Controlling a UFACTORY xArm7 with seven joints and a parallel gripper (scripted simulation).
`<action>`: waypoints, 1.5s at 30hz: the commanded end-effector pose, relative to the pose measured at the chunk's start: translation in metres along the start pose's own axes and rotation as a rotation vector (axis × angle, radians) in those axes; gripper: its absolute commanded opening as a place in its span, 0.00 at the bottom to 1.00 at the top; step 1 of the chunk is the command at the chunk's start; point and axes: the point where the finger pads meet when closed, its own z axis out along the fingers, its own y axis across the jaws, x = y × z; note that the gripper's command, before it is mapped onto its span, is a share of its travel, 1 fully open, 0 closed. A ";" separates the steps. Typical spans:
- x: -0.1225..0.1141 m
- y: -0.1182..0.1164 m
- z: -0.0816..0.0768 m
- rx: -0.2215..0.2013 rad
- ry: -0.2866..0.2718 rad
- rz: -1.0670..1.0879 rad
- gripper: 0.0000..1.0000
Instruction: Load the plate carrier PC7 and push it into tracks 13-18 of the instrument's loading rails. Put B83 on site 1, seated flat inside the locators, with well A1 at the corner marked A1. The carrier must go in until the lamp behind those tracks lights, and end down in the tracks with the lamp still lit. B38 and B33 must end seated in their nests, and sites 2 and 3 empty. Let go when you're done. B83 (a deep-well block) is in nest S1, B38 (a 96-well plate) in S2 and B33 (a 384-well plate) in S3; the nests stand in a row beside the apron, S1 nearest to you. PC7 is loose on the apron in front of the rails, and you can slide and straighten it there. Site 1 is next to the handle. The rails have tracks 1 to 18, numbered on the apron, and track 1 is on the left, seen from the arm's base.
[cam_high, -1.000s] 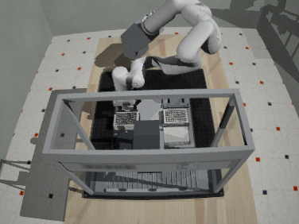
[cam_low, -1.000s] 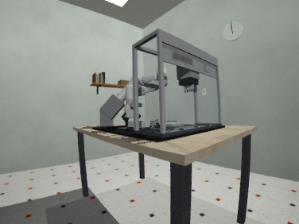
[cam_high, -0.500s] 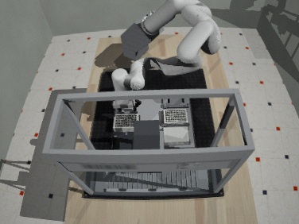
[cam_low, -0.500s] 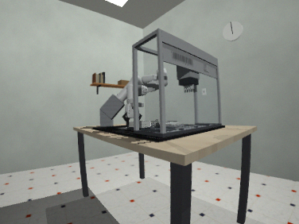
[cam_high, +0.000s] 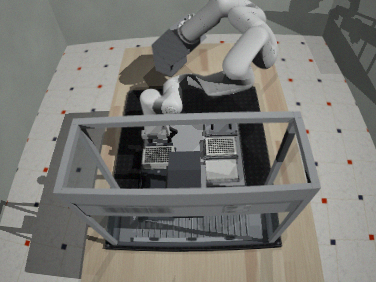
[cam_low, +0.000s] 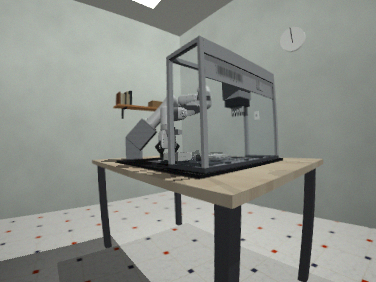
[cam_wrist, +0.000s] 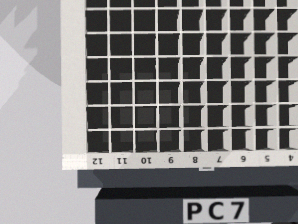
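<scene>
The deep-well block B83 (cam_high: 158, 155) lies on carrier PC7 (cam_high: 156, 172), at the end next to the handle. In the wrist view the block (cam_wrist: 185, 80) fills the frame. Its column numbers 12 to 4 run along its near rim, just above the carrier's PC7 label (cam_wrist: 216, 210). My gripper (cam_high: 159, 135) hangs straight above the block's near edge, holding the carrier with the block on it. The fingers are out of sight in the wrist view. The gripper also shows in the side view (cam_low: 167, 147), low over the deck.
The 96-well plate B38 (cam_high: 220, 146) and the 384-well plate B33 (cam_high: 221, 170) sit in their nests to the right. The nearer nest S1 (cam_high: 220, 129) is empty. The instrument's grey frame (cam_high: 185, 192) and its dark head (cam_high: 185, 170) stand over the deck. The rails (cam_high: 192, 227) lie beyond.
</scene>
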 end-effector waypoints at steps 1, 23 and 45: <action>0.007 0.002 -0.002 -0.004 0.004 0.000 0.82; 0.027 0.002 -0.003 -0.004 0.004 0.000 0.82; 0.045 0.002 -0.003 -0.004 0.004 0.000 0.82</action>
